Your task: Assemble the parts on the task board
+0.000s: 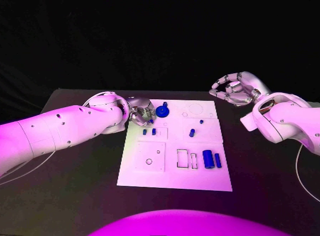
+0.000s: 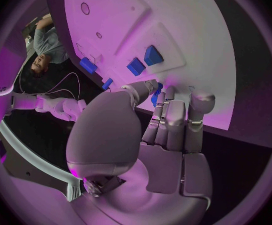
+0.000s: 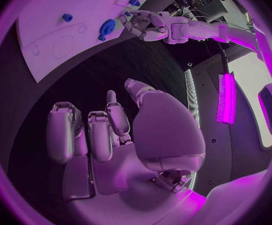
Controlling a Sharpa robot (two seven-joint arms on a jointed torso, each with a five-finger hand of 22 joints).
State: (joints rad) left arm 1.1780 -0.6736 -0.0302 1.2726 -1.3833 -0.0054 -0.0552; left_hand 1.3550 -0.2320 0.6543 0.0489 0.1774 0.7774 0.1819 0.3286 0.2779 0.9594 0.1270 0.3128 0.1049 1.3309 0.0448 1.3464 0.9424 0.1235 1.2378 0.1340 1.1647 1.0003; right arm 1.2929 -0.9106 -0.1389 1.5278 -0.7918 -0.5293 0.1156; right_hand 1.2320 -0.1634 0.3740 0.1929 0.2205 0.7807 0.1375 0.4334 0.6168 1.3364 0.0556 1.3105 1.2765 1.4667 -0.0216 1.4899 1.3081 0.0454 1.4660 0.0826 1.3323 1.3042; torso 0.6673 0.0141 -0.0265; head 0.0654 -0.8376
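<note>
Nearest the head cam: bare front edge of task board (image 1: 174, 183), slots cut but unfilled. Two blue blocks (image 1: 211, 160) sit at board's 4 o'clock; short pegs (image 1: 192, 132) near centre. L hand (image 1: 140, 114) works at board's 11 o'clock, fingers part open just left of blue gear (image 1: 163, 110), not gripping it. R hand (image 1: 235, 88) hovers off board at 1 o'clock, fingers curled loosely, empty, likely kept clear. Nothing blocks the gear.

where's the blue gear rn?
Head view: the blue gear sits at the task board's far left corner, right beside the left hand.
</note>
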